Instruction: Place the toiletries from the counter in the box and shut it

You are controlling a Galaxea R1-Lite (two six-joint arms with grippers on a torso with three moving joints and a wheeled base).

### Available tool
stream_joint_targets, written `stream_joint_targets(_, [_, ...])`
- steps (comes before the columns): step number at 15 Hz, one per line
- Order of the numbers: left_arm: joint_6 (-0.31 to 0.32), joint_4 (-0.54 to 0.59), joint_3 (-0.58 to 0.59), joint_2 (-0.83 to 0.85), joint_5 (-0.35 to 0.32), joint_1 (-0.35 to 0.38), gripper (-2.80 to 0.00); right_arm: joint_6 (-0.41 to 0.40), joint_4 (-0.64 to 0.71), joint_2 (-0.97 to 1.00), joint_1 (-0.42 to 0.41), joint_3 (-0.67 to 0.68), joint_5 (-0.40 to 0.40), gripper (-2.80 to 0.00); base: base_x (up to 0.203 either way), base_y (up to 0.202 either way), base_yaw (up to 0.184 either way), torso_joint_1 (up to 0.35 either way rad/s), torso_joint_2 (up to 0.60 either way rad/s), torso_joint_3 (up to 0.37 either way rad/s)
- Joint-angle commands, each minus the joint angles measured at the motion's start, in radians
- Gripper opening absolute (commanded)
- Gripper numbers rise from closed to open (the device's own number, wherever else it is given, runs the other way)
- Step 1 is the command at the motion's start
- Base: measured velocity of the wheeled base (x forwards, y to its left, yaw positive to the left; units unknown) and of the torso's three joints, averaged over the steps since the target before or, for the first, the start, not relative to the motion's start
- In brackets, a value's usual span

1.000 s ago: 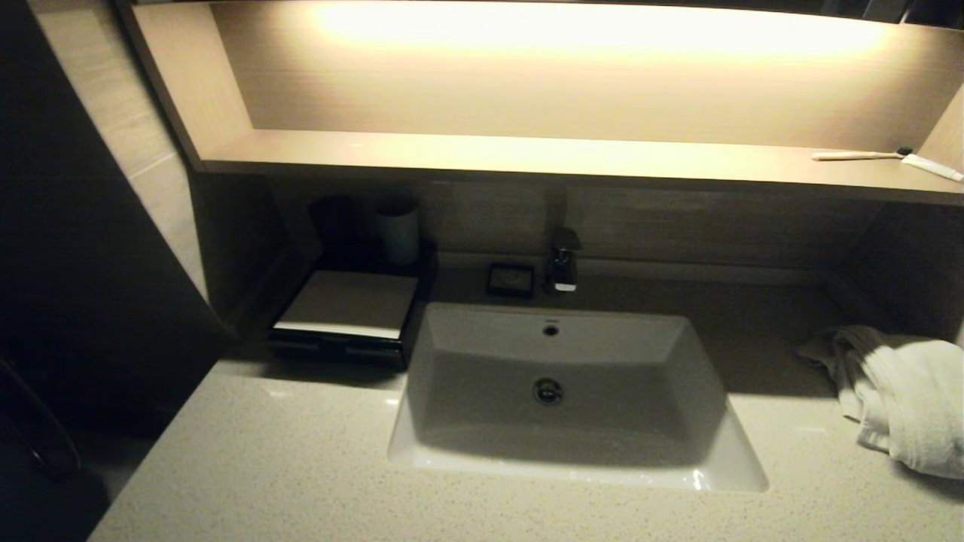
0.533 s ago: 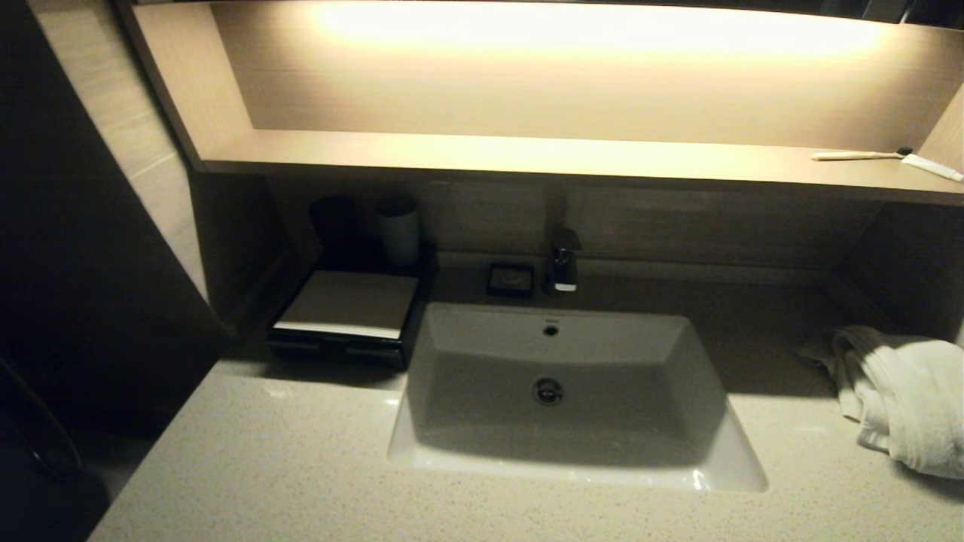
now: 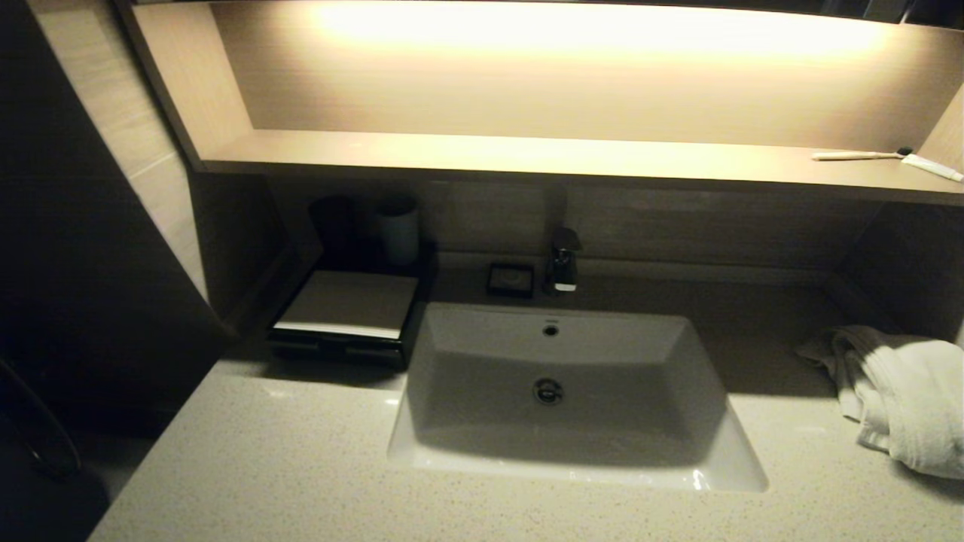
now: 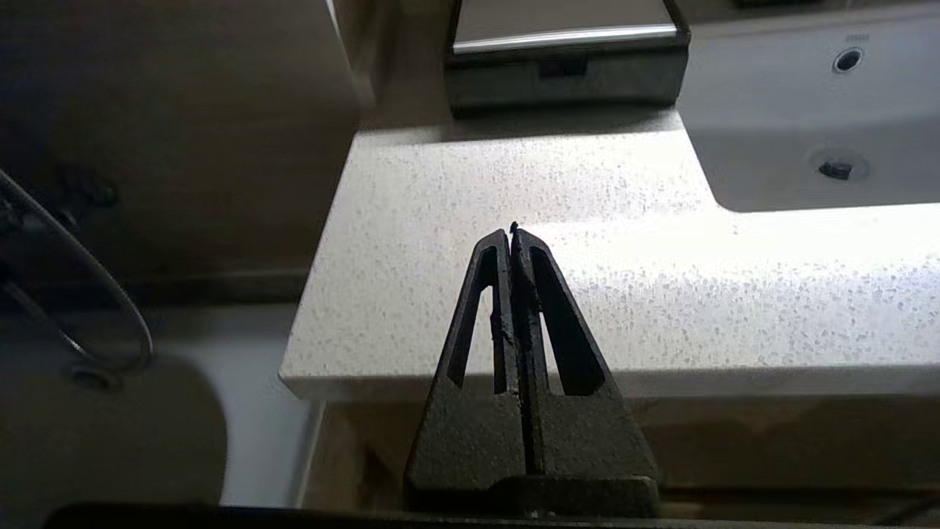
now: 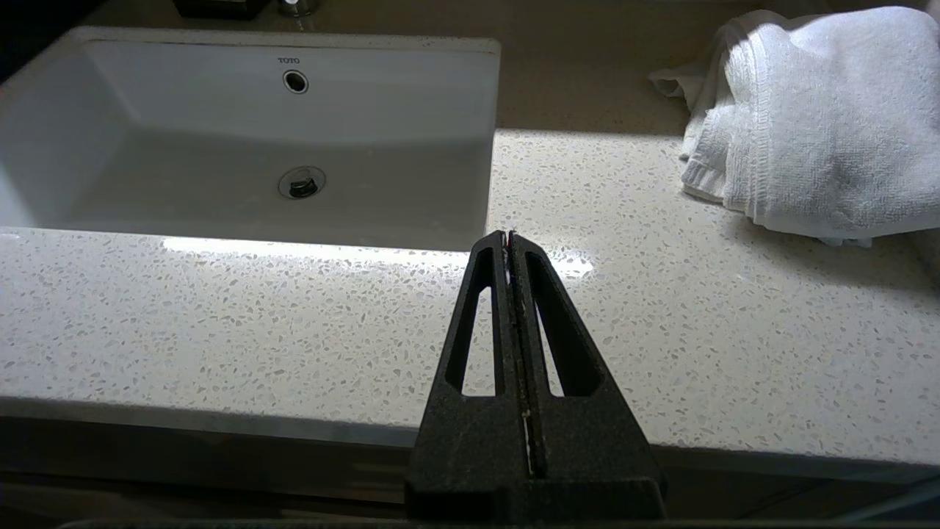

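The low black box (image 3: 343, 320) with its pale cream top panel stands at the counter's back left, left of the basin, with its drawer shut; it also shows in the left wrist view (image 4: 565, 51). No wrapped toiletries show on the pale speckled counter (image 3: 301, 467) in any view. My left gripper (image 4: 511, 234) is shut and empty, held over the counter's front left corner. My right gripper (image 5: 508, 236) is shut and empty, over the counter's front edge right of the basin. Neither gripper shows in the head view.
The white rectangular basin (image 3: 700, 361) sits mid-counter with a tap (image 3: 563, 263) behind it. A small black square dish (image 3: 510, 279) and a pale cup (image 3: 398, 228) stand at the back. A white towel (image 3: 904, 395) lies at the right. A toothbrush (image 3: 858, 155) and tube (image 3: 932, 167) lie on the lit shelf.
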Motion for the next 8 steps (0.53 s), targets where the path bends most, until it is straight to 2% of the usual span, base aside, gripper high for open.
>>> stream_joint_targets(1, [-0.005, 0.002, 0.0, 0.0, 0.0, 0.0, -2.8, 0.0, 0.0, 0.0, 0.0, 0.0, 0.001, -2.8, 0.0, 0.0, 0.0, 0.0, 0.0, 0.0])
stream_joint_targets(4, [-0.043, 0.003, 0.0, 0.0, 0.001, -0.001, -2.8, 0.0, 0.0, 0.0, 0.0, 0.0, 0.001, -2.8, 0.0, 0.0, 0.0, 0.0, 0.0, 0.0])
stream_joint_targets(8, [-0.06, 0.002, 0.0, 0.0, 0.006, 0.0, -2.8, 0.0, 0.0, 0.0, 0.0, 0.0, 0.001, -2.8, 0.0, 0.0, 0.0, 0.0, 0.0, 0.0])
